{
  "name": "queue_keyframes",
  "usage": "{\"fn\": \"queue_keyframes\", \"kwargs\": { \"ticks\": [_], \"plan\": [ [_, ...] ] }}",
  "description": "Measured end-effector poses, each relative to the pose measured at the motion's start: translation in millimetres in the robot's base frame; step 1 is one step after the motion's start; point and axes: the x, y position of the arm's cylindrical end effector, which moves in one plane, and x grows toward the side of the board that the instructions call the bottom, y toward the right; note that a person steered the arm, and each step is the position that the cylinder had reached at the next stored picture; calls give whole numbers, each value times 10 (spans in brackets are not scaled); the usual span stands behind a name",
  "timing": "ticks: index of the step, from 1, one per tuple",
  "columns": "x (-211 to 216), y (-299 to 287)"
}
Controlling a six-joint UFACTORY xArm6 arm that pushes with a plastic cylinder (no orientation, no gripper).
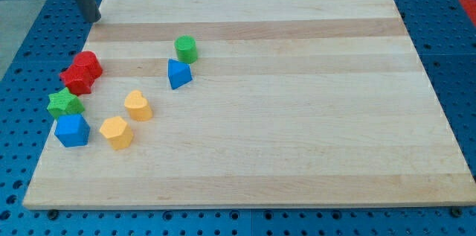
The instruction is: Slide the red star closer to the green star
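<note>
The red star (76,80) lies near the board's left edge, touching a red round-ish block (88,63) just above it toward the view's right. The green star (65,104) sits directly below the red star, very close to it or touching. My tip (95,18) is at the board's upper left corner, well above the red blocks, apart from every block.
A blue cube (72,130) sits right below the green star. A yellow hexagon (117,132) and a yellow heart (138,106) lie to their right. A green cylinder (186,48) and a blue triangle-like block (178,74) stand further right. The wooden board (297,117) rests on a blue perforated table.
</note>
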Motion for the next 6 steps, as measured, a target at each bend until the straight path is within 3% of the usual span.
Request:
{"fn": "queue_keyframes", "kwargs": {
  "ticks": [2,4,6],
  "plan": [
    [131,2],
    [1306,0],
    [1834,6]
  ]
}}
